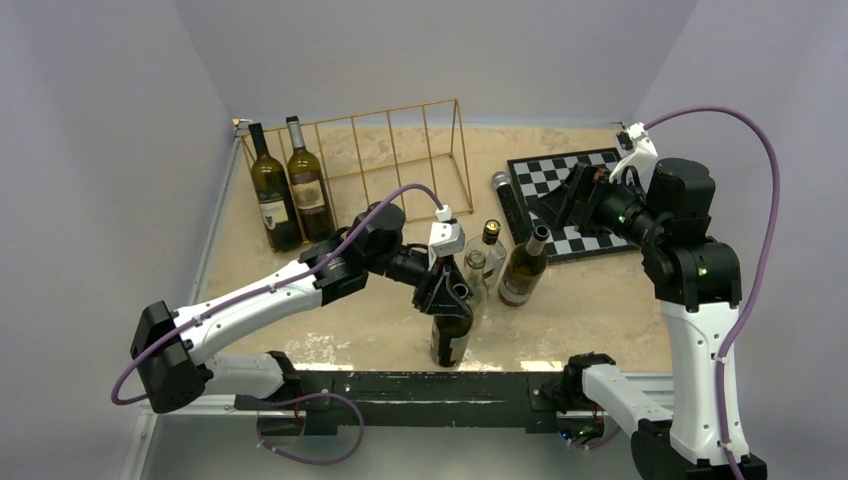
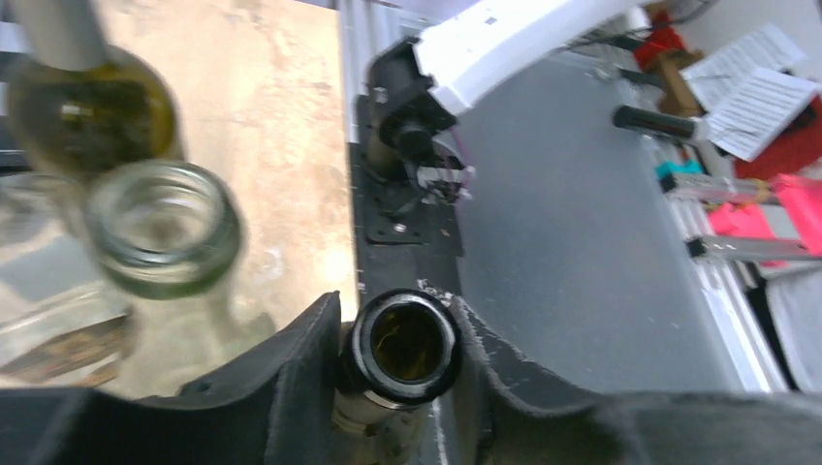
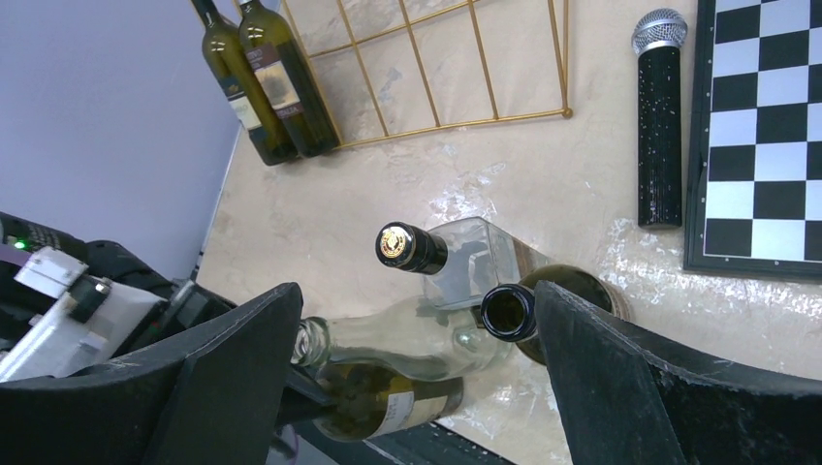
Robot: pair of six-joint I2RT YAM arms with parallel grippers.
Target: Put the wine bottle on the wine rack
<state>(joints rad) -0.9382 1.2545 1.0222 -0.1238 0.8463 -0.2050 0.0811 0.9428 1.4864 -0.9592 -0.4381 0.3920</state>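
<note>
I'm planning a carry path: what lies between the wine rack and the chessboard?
A black microphone lies between the wine rack and the chessboard, close beside the board; the right wrist view shows it.

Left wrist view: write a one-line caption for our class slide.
Left gripper closed around the open neck of a dark wine bottle, beside a clear glass bottle.

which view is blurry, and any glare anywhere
Left wrist: the clear bottle mouth and green bottle are smeared; the dark bottle mouth between the fingers is sharper. Top external and right wrist: sharp, with pale sheen on the table.
</note>
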